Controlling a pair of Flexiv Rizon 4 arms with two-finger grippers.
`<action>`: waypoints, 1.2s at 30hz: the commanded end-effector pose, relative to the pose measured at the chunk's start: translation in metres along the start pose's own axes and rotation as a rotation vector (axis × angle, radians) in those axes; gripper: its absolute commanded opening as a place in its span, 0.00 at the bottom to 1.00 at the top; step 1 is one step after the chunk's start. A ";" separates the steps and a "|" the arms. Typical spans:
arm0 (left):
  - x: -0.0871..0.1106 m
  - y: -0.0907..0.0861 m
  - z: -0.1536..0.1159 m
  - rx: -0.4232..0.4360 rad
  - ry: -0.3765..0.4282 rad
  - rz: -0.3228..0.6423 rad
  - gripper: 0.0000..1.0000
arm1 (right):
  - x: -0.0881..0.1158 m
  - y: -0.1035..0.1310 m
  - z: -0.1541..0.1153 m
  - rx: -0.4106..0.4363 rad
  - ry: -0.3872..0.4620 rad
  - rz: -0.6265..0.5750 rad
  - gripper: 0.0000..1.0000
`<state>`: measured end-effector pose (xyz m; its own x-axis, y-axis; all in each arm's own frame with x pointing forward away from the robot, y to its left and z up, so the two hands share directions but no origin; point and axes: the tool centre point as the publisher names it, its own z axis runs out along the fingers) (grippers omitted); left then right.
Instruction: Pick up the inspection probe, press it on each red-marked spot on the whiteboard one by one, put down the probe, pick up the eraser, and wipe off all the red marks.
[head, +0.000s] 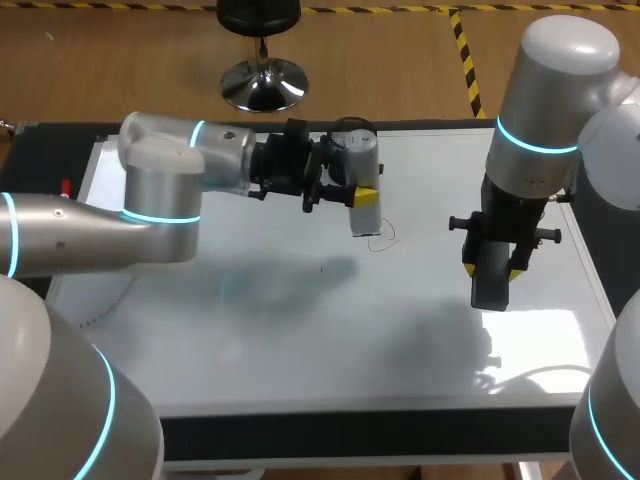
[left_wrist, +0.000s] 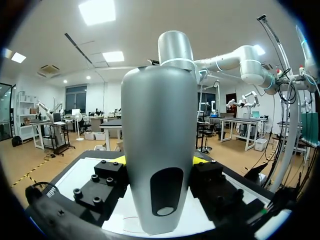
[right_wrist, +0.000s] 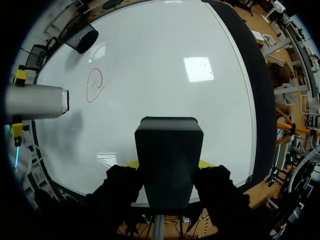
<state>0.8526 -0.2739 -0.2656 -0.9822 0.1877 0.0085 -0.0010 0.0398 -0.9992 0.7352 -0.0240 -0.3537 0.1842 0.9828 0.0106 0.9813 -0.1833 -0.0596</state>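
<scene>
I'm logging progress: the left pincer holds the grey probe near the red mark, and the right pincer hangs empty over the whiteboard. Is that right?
Not quite. The right pincer is not empty: it grips the black eraser, as the right wrist view shows. The left pincer does hold the grey probe near the red mark over the whiteboard.

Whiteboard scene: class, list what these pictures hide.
Head view: the grey cylindrical probe hides its tip; contact with the white whiteboard unclear.
Left wrist view: the probe blocks much of the whiteboard.
Right wrist view: the black block eraser nearly hides the yellow tips of the right end effector.
</scene>
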 end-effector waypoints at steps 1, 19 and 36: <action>-0.011 0.005 0.014 0.000 0.008 0.003 0.00 | -0.001 0.000 -0.001 0.000 0.003 -0.002 0.00; -0.029 0.014 0.029 0.000 -0.013 0.006 0.00 | -0.001 0.000 -0.001 0.000 0.003 -0.002 0.00; -0.039 0.033 0.027 -0.019 -0.035 -0.012 0.00 | -0.001 0.000 -0.001 0.000 0.003 -0.002 0.00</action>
<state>0.8835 -0.3040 -0.2960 -0.9883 0.1512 0.0206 -0.0105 0.0673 -0.9977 0.7352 -0.0241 -0.3536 0.1842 0.9828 0.0107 0.9813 -0.1833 -0.0595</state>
